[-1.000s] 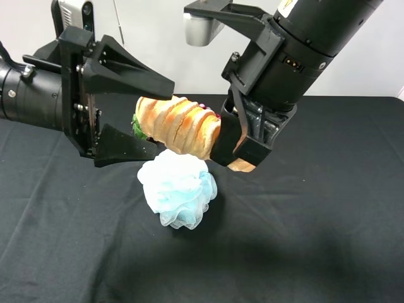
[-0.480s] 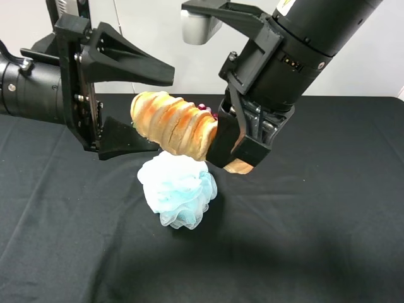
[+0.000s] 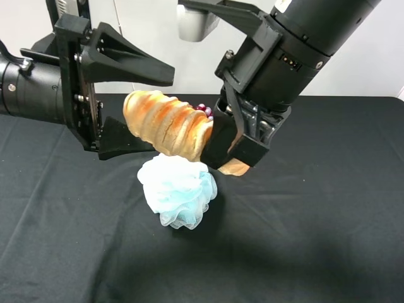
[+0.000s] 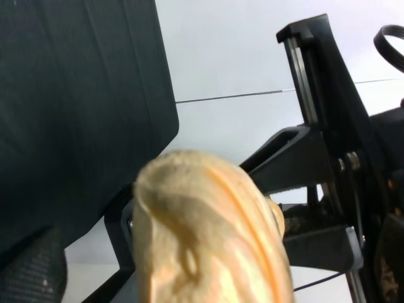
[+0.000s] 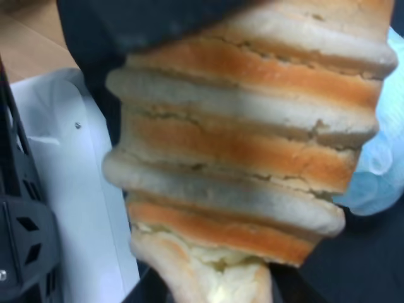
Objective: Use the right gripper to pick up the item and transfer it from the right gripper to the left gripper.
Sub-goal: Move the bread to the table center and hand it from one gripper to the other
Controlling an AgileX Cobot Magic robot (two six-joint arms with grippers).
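The golden-tan ridged bread roll [image 3: 167,123] is held in the air above the black table. My right gripper [image 3: 228,142] is shut on the roll's right end. The roll's free left end pokes between the two spread fingers of my left gripper [image 3: 136,104], which is open around it. The upper left finger [image 3: 129,60] is above the roll and the lower one [image 3: 123,137] is below it. The roll fills the right wrist view [image 5: 246,145] and shows end-on in the left wrist view [image 4: 208,233].
A pale-blue mesh bath puff [image 3: 178,189] lies on the black table [image 3: 315,240] right under the roll. A few red-purple grapes [image 3: 203,110] peek out behind the roll. A white wall is behind the table.
The right gripper has carried the roll to the left and a little up, deeper between the left gripper's open fingers. The left gripper rose slightly at first, then held still.
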